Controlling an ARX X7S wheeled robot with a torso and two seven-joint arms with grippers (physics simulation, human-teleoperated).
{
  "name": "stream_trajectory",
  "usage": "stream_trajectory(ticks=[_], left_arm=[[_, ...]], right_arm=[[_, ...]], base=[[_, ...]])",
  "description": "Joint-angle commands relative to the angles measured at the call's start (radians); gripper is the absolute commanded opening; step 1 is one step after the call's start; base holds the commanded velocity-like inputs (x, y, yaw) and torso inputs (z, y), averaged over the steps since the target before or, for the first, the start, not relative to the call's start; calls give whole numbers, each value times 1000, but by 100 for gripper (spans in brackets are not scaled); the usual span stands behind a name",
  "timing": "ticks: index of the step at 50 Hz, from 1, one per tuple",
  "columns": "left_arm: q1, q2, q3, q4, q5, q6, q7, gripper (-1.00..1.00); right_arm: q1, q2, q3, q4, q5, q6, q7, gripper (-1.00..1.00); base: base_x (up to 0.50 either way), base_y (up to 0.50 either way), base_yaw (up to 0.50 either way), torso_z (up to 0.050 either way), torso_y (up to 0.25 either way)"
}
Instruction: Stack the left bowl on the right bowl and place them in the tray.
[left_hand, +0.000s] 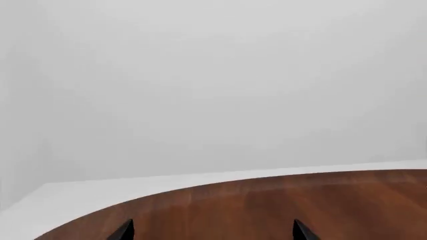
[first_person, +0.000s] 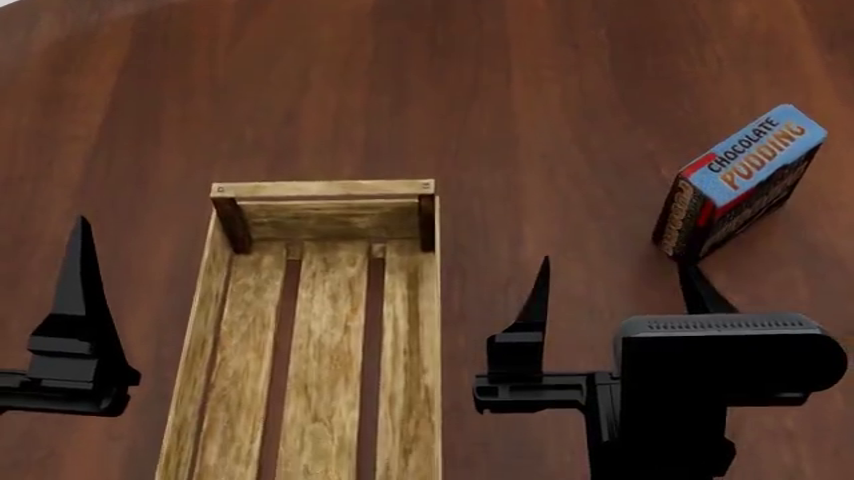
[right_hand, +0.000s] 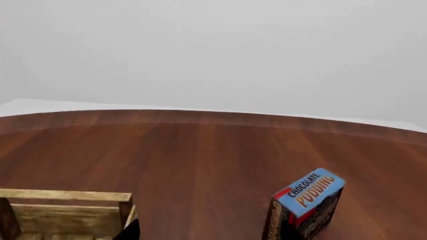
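Note:
Neither bowl shows in any view. The tray (first_person: 327, 350), a long crate of pale wood, lies empty on the table between my two grippers; one of its corners (right_hand: 67, 205) shows in the right wrist view. My left gripper (left_hand: 213, 232) is open over bare wood, with nothing between its tips. Only one of its fingers (first_person: 80, 300) shows in the head view, left of the tray. My right gripper (first_person: 614, 300) stands open and empty just right of the tray, and its left fingertip (right_hand: 130, 231) sits by the tray's corner.
A blue-and-red chocolate pudding box (first_person: 741, 180) stands upright on the dark wooden table (first_person: 400, 90), to the right beyond my right gripper; it also shows close by in the right wrist view (right_hand: 307, 202). The table's curved far edge (left_hand: 200, 187) meets a pale wall.

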Motion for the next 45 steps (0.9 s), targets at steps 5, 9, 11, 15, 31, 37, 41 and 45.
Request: stream_trajectory(ticks=[5,9,11,15,31,37,41,45], left_arm=[[-1,-9,8,1,1,3,0,100],[-6,-7,7,-3,4,-5,-12,100],[-7,-2,-4,-4,-8,-2,-14,100],[-4,-2,-2,0,0,18,-15,100],[8,-16,-35,39,-63,35,4,100],[10,-18,-50,54,-75,33,-5,100],[10,-20,-54,58,-83,33,-6,100],[12,-23,-61,65,-90,31,-9,100]], right_arm=[[1,2,-2,0,6,3,0,100],[1,3,0,-2,9,5,2,100],[1,3,0,-2,10,6,3,100],[3,5,-2,-11,21,13,-3,100],[93,79,93,-271,236,434,190,100],[215,90,221,-394,474,722,329,100],[293,79,323,-406,681,886,448,100],[329,82,407,-386,874,975,577,100]], base=[[0,0,0,0,-250],[-3,0,0,0,-250],[0,0,0,0,-98],[0,0,0,0,0],[0,0,0,0,0],[0,0,0,0,0],[0,0,0,0,0],[0,0,0,0,0]])
